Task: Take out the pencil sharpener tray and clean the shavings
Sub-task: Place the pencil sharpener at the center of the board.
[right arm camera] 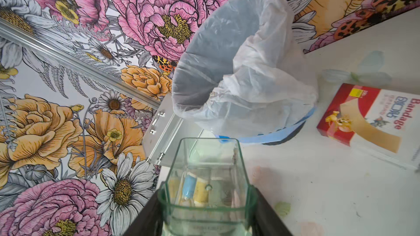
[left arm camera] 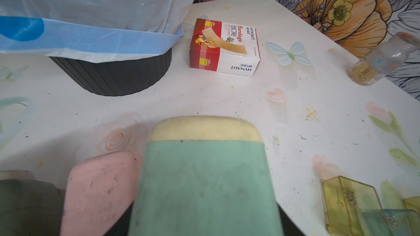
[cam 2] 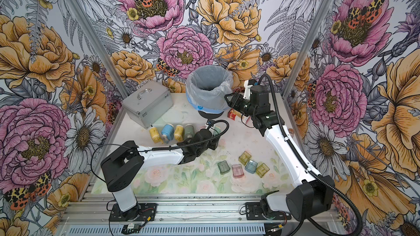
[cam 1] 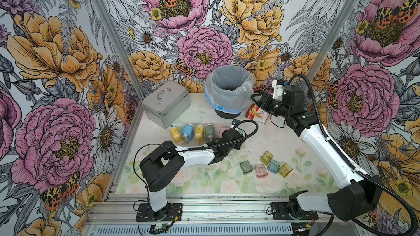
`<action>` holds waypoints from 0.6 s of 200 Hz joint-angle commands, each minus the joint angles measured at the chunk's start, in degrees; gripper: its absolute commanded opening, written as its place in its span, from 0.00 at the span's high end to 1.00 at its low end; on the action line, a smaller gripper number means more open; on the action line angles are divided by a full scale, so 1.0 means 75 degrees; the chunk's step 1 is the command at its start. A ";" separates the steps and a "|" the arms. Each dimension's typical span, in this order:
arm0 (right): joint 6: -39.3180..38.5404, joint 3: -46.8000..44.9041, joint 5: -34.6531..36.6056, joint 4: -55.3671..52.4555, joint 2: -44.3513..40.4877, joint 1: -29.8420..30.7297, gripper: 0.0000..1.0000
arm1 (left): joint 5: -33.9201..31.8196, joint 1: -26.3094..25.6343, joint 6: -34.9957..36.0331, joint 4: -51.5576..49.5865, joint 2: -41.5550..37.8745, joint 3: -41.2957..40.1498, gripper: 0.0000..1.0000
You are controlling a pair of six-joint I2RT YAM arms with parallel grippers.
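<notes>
And the right gripper (cam 1: 259, 101) is up beside the bin (cam 1: 227, 101), jaws clamped on the near end of the clear tray (right arm camera: 205, 173). Here's the relation that matters: in both top views the bin's mouth lies at about 10 o'clock from those jaws, just beside them. The tray's long axis runs along that same 10-to-4 line, free end leading toward the rim. By my read the free end is near the bag's edge but not over the opening, so the tip-out calls for a short carry toward 10 o'clock, then a wrist roll. The tray's hollow side faces the wrist camera. Any shavings inside are too faint to call.

The left gripper (left arm camera: 204, 219) sits low at mid-table, well apart from the bin, so the right arm is plainly nearer. It looks closed on the green sharpener (left arm camera: 204, 166), cream end pointing roughly 2 o'clock toward the bandage box (left arm camera: 223, 48)
</notes>
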 commanded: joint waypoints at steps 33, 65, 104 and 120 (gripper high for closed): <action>-0.0746 -0.0742 0.0438 -0.0453 -0.0738 -0.0250 0.65 | 0.0194 0.0149 -0.0057 0.0677 0.0616 0.0268 0.74; -0.0932 -0.1095 0.0532 -0.0672 -0.1114 -0.0420 0.65 | 0.0203 0.0170 -0.0051 0.0775 0.0787 0.0277 0.73; -0.1013 -0.1455 0.0614 -0.0855 -0.1491 -0.0635 0.64 | 0.0389 0.0209 -0.0132 0.0938 0.1059 0.0344 0.68; -0.1014 -0.1600 0.0627 -0.0907 -0.1610 -0.0714 0.64 | 0.0355 0.0211 -0.0134 0.0933 0.1178 0.0405 0.63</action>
